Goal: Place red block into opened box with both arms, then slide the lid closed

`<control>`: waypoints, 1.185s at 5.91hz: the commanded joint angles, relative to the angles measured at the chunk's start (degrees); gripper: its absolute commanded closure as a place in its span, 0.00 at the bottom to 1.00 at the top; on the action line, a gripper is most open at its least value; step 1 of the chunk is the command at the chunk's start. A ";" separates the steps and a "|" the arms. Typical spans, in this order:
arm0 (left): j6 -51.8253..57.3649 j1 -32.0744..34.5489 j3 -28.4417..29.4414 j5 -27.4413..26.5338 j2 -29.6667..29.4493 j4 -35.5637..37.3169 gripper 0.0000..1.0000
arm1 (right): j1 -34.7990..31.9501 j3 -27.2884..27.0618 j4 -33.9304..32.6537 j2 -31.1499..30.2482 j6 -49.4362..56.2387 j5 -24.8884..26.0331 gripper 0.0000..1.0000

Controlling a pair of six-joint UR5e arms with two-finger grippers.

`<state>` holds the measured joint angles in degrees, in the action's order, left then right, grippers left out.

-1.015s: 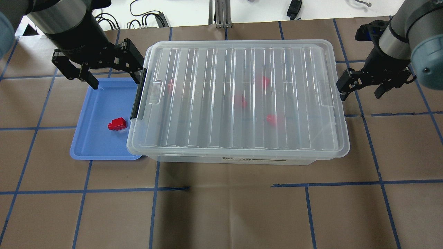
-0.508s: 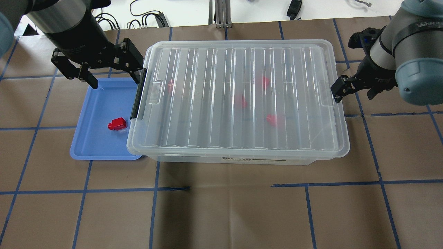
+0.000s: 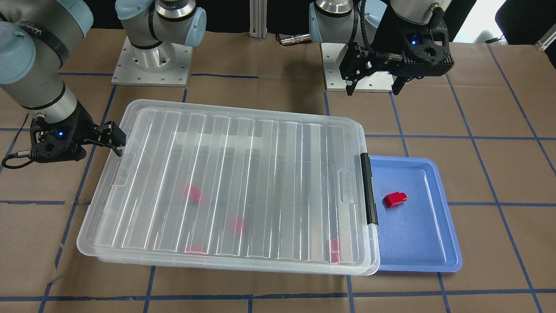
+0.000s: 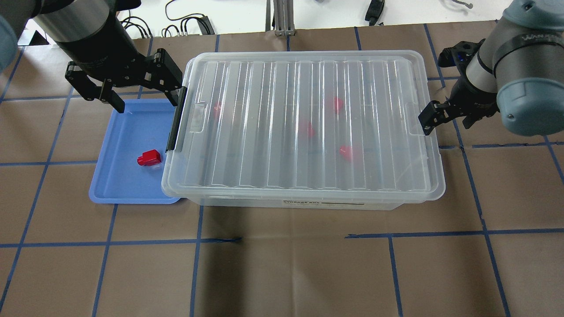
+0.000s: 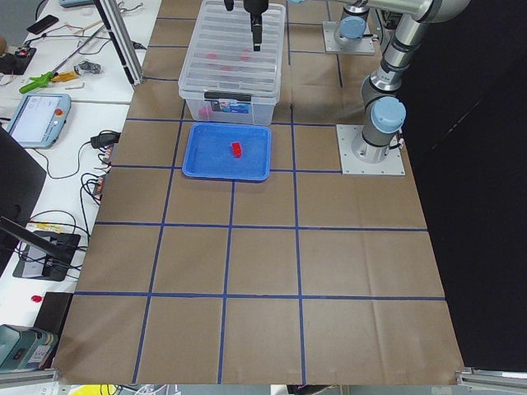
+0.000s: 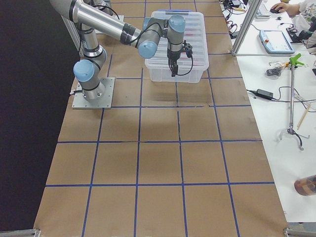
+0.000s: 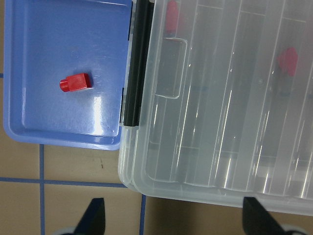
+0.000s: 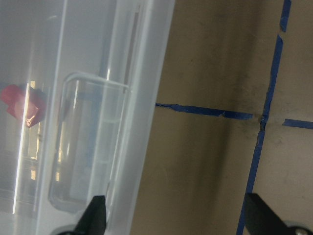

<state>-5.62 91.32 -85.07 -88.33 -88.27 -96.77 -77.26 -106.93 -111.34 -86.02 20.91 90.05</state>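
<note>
The ribbed clear lid (image 4: pixel 308 123) lies flat over the clear box (image 4: pixel 308 203), whose black latch bar (image 4: pixel 175 125) is on its left end. Several red blocks show blurred through the lid. Another red block (image 4: pixel 149 157) (image 3: pixel 394 199) (image 7: pixel 76 82) lies in the blue tray (image 4: pixel 123 132). My left gripper (image 4: pixel 147 99) (image 3: pixel 373 89) hangs open and empty above the tray's far edge, beside the latch. At the lid's right end, my right gripper (image 4: pixel 447 121) (image 8: pixel 178 218) is open, one finger (image 4: pixel 427 121) at the lid's edge by the tab recess.
The blue tray (image 3: pixel 417 234) is tucked against the box's latch end, partly under the lid's overhang. Brown table paper with blue tape lines (image 4: pixel 282 240) surrounds the box. Cables and an aluminium post (image 4: pixel 282 17) lie beyond the far edge.
My right gripper has moved down, bringing one finger up to the lid's right short edge. The left gripper, lid, box and blocks have not moved.
</note>
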 commanded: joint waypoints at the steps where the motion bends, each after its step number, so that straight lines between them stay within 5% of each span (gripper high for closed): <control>1: 0.00 0.00 -0.01 0.00 0.03 0.00 0.02 | 0.35 -0.12 -1.78 0.42 3.41 0.56 0.00; 4: 0.09 0.00 -0.18 0.00 0.03 0.00 0.02 | 3.15 -0.12 -2.39 0.42 4.84 1.53 0.00; 7: 17.07 -2.18 -0.35 0.17 -0.49 0.96 0.02 | 8.25 -0.03 -2.39 0.42 8.25 1.53 0.00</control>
<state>5.25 90.52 -85.18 -88.22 -88.59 -96.17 -70.66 -106.99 -113.73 -85.60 27.43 91.58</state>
